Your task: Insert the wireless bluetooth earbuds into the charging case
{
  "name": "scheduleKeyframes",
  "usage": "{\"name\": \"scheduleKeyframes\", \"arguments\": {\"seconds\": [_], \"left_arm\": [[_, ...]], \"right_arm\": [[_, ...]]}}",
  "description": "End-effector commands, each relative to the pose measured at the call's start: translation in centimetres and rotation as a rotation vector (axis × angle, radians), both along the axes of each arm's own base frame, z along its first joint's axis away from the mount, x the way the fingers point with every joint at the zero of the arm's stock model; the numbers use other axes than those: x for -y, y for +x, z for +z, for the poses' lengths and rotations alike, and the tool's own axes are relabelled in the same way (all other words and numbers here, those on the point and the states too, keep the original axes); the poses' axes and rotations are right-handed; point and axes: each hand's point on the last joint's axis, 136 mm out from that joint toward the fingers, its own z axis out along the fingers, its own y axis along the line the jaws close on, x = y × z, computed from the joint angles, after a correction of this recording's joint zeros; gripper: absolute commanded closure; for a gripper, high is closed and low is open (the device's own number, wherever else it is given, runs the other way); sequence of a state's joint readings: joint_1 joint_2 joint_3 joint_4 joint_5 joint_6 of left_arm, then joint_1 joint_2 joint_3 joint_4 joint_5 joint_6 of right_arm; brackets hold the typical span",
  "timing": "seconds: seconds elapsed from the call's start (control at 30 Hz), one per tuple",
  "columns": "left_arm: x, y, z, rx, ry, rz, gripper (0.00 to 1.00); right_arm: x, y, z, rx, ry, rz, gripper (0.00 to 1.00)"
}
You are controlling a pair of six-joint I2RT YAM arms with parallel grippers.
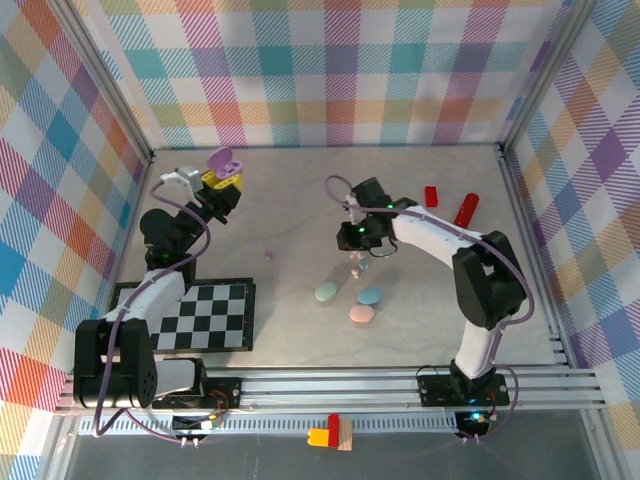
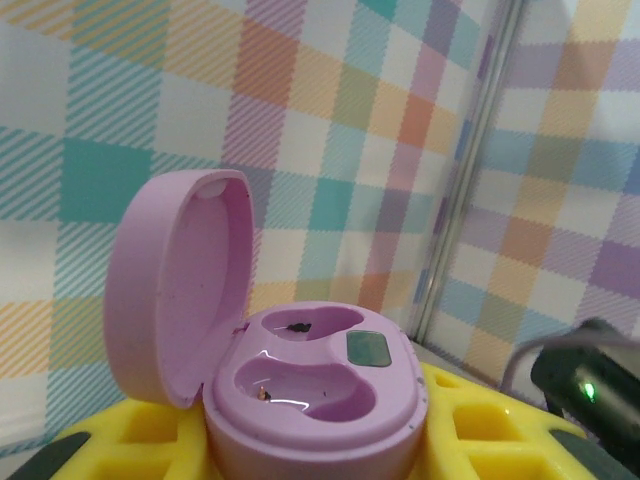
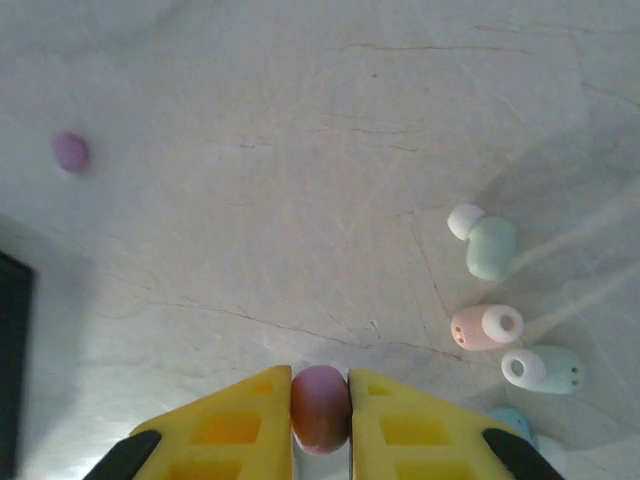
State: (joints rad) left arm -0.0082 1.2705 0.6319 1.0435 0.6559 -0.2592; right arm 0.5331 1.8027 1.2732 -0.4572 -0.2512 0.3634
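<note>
Purple earbud [image 3: 320,408] pinched between right fingers [image 3: 236,428].

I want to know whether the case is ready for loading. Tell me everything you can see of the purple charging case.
The purple charging case is a glossy lilac plastic oval, held upright between the yellow fingers of the left claw, near the table's back-left corner. Its lid stands hinged open on the left. Both earbud wells are empty apart from small dark specks. A grey-green rectangle sits beside them.
</note>
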Motion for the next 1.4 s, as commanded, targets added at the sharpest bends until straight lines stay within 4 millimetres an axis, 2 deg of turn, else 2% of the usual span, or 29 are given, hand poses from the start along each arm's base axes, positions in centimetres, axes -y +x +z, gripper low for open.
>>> {"name": "scheduleKeyframes", "arguments": {"seconds": [0.0, 0.13, 0.4, 0.77, 1.03, 1.23, 1.37], "left_arm": [[2.0, -1.0, -1.0, 0.022, 0.077, -0.037, 0.65], [4.1, -1.7, -2.0, 0.025, 0.122, -0.082, 0.65], [6.9, -2.7, -3.1, 0.041, 0.180, -0.126, 0.65], [9.3, -3.6, -5.0, 0.043, 0.229, -0.172, 0.65], [11.2, -4.3, -5.7, 0.099, 0.271, -0.202, 0.66], [13.0, -4.2, -7.0, 0.135, 0.320, -0.207, 0.66], [14.4, -4.3, -7.6, 0.155, 0.338, -0.236, 0.67]], "right_arm": [[-2.6, -0.9, 3.3, -0.100, 0.318, 0.000, 0.83], [-2.0, -1.0, 4.4, -0.146, 0.426, -0.014, 0.82], [-1.1, -0.7, 6.1, -0.192, 0.575, -0.063, 0.81], [-0.7, -1.8, 9.1, -0.222, 0.708, -0.065, 0.82], [-0.6, -2.6, 13.0, -0.142, 0.725, -0.047, 0.82], [-1.4, -3.6, 17.0, -0.017, 0.704, 0.015, 0.82], [-2.4, -4.2, 18.6, 0.025, 0.696, 0.061, 0.82]]}}
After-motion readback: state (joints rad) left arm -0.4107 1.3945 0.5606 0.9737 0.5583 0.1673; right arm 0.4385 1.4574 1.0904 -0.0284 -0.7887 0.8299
